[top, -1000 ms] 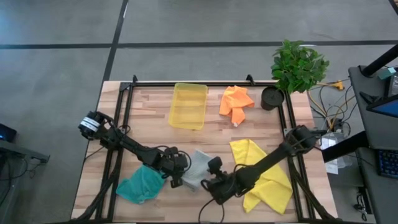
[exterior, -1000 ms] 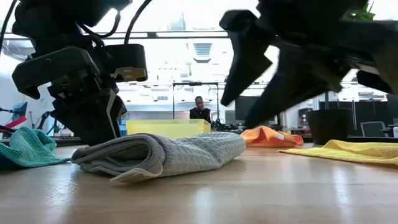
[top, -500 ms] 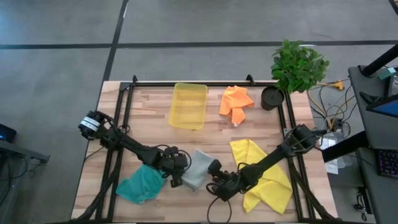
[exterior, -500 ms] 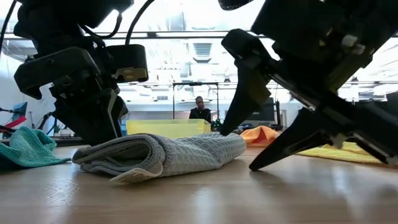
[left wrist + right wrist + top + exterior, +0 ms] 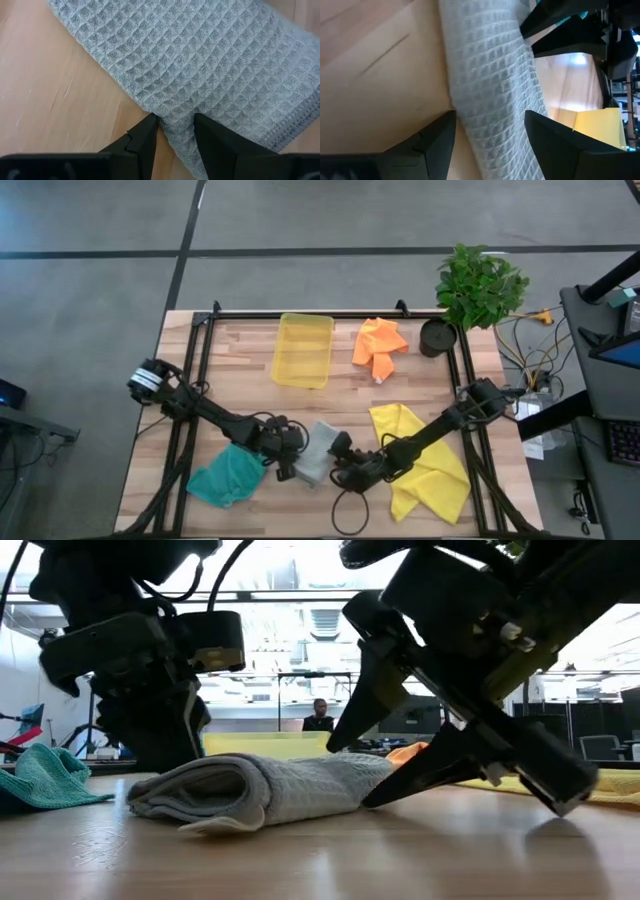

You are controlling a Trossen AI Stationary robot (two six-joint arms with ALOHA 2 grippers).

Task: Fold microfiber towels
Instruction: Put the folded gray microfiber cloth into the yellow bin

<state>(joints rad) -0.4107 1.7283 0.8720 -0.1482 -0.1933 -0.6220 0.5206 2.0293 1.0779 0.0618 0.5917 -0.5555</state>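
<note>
Teal towel [image 5: 227, 476] at the table's seven o'clock, left gripper [image 5: 287, 464] pinching the grey towel [image 5: 318, 452] at six o'clock, right gripper [image 5: 340, 466] spread wide straddling its other edge, yellow towel [image 5: 430, 465] at five, orange towel [image 5: 379, 344] at one

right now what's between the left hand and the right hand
In the high view the folded grey towel lies between them: the left hand pinches its one edge, and the open right hand straddles the opposite edge.

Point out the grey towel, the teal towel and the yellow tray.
grey towel [image 5: 318, 452]: high view, middle of the cloth.
teal towel [image 5: 226, 477]: high view, centre.
yellow tray [image 5: 302, 351]: high view, bare floor.
</note>
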